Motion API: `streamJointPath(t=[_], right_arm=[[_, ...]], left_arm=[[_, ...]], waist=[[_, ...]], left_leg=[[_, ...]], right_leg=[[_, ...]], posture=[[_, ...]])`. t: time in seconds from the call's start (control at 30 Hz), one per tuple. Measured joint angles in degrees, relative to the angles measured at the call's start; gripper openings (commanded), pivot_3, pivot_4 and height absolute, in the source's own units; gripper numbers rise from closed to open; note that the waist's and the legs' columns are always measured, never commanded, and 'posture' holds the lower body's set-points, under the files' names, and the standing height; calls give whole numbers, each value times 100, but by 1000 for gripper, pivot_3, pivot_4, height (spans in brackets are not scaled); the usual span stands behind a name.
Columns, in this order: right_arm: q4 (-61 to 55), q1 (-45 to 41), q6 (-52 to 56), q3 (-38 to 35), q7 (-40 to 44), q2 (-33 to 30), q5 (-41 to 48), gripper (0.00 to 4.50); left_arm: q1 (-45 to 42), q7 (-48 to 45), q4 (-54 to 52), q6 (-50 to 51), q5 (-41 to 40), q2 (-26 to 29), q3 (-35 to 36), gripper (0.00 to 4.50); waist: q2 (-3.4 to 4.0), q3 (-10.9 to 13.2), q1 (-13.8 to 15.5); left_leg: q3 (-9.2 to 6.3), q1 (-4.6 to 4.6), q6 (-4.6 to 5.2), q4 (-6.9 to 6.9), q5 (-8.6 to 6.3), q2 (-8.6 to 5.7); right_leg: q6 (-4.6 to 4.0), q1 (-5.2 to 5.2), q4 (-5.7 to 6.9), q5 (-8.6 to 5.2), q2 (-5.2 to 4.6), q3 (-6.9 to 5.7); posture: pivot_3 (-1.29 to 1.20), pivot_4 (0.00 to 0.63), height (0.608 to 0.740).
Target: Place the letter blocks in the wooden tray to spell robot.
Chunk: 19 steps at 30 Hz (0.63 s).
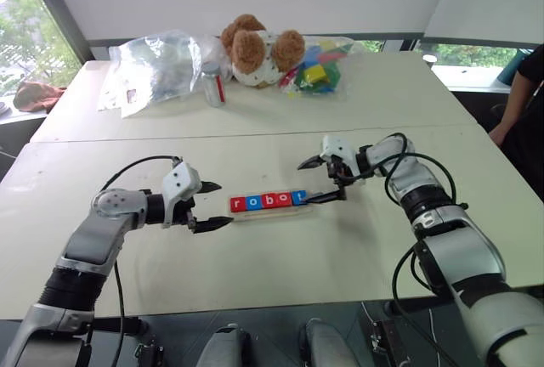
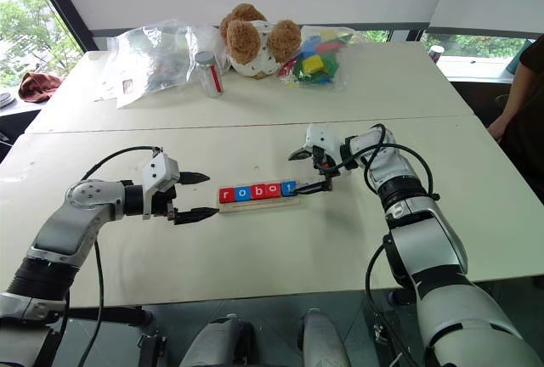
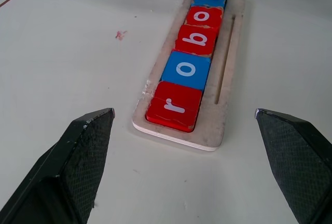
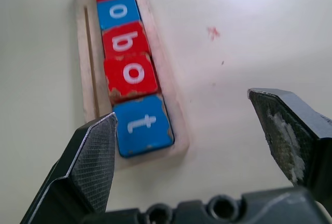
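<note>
Lying near the middle of the white table (image 1: 280, 273), the wooden tray (image 3: 228, 105) holds all five letter blocks (image 1: 267, 201) in a touching row that reads r, o, b, o, t: red, blue, red, red, blue. The left gripper (image 1: 212, 206) sits just off the tray's r end, at nine o'clock from it, with its two black fingers spread wide and nothing between them. The right gripper (image 1: 316, 180) is at the t end, at about two o'clock from the tray, also spread wide and empty; one fingertip (image 4: 93, 156) hangs close over the outer edge of the blue t block (image 4: 142, 125), though whether it touches is hard to tell. Toward twelve o'clock, at the far side of the table, are a teddy bear (image 1: 255, 48), a clear plastic bag (image 1: 153, 65), a small bottle (image 1: 212, 85) and a bag of multicoloured toy pieces (image 1: 316, 70).
</note>
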Motion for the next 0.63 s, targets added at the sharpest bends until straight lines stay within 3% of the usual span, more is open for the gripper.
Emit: streamJointPath(t=[0.2, 0.3, 0.47, 0.63], right_arm=[[-519, 229, 195, 1, -42, 94, 58, 4410], [-1386, 761, 776, -66, -105, 13, 271, 4410], [-4536, 2452, 3339, -622, -247, -918, 1248, 4410], [-7074, 3872, 5701, -1553, -1071, -1472, 2232, 4410]], left_arm=[[1, 2, -1, 2, 3, 1, 2, 4500], [222, 19, -245, 138, -134, 26, 130, 4500], [1223, 31, -1102, 795, -735, 478, 783, 4500], [2136, 269, -1758, 1329, -1208, 621, 1606, 4500]], waist=[[0, 0, 10], [0, 0, 15], [2, -1, 54], [3, -3, 45]], left_leg=[[0, 0, 0, 0, 0, 0], [-2, -5, 0, -3, -1, 0], [-15, -54, 5, 5, -10, 1], [-16, -43, 35, 7, -27, 3]], right_leg=[[0, 0, 0, 0, 0, 0], [0, -3, 0, 0, -2, 1], [0, -39, -4, 0, -5, -1], [-1, -27, -7, -1, -7, 0]], posture=[[0, 150, 740], [0, 150, 740], [0, 150, 740], [0, 150, 740]])
